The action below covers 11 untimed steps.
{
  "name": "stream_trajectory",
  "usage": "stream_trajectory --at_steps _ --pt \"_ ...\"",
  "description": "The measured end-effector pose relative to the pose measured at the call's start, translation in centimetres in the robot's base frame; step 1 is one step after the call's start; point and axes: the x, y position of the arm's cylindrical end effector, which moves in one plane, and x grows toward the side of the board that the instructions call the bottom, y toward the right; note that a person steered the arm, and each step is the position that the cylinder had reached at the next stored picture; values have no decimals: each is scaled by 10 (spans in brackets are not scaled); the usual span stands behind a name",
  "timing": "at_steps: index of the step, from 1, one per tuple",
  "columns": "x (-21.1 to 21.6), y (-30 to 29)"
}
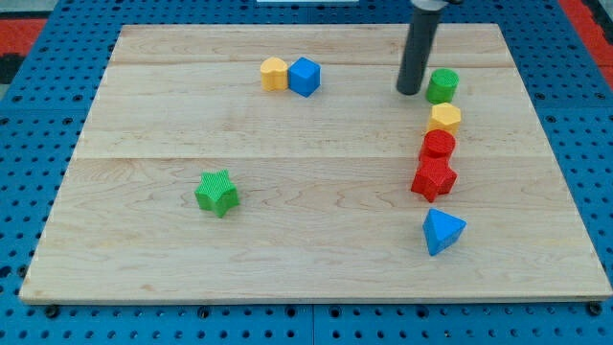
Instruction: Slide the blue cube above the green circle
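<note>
The blue cube (305, 77) sits near the view's top, left of centre, touching a yellow heart block (274, 74) on its left. The green circle (442, 86) stands at the view's upper right. My tip (410, 91) rests on the board just left of the green circle, close to it, and well to the right of the blue cube.
Below the green circle runs a column: a yellow block (444, 118), a red circle (438, 145), a red star (434, 178). A blue triangle (442, 231) lies lower right. A green star (217, 194) sits lower left. The wooden board (144, 115) lies on a blue pegboard.
</note>
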Motion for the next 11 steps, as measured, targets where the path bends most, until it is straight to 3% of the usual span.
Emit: stream_trajectory --at_steps 1,3,5,7,11 --pt "23 -72" --pt "5 -175" --pt "-33 -108" --pt "-66 -109" --pt "-66 0"
